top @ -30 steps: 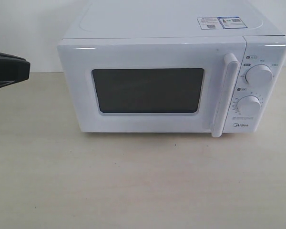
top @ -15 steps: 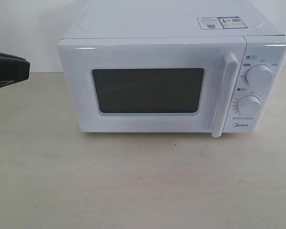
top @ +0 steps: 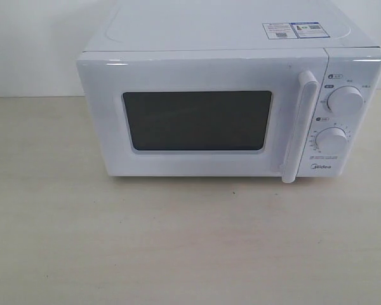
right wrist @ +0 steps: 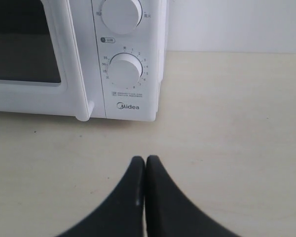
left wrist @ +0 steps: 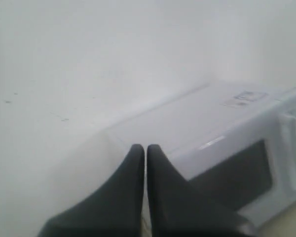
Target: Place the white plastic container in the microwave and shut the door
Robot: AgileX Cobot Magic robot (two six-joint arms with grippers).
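Observation:
The white Midea microwave (top: 228,95) stands at the back of the table, its door (top: 197,117) closed, dark window facing me and the vertical bar handle (top: 298,127) at the door's right. The white plastic container is out of view. My left gripper (left wrist: 145,148) is shut and empty, held off the microwave's (left wrist: 212,143) left side, above table level. My right gripper (right wrist: 145,159) is shut and empty over the bare table, in front of the microwave's (right wrist: 123,69) dial panel corner. Neither gripper shows in the exterior view.
Two round dials (top: 344,100) sit on the microwave's right panel, with stickers (top: 292,30) on its top. A white wall (top: 32,44) runs behind. The pale wooden table (top: 178,248) stretches in front of the microwave.
The dark left gripper that stood at the exterior view's left edge has withdrawn out of that view. The microwave has not moved.

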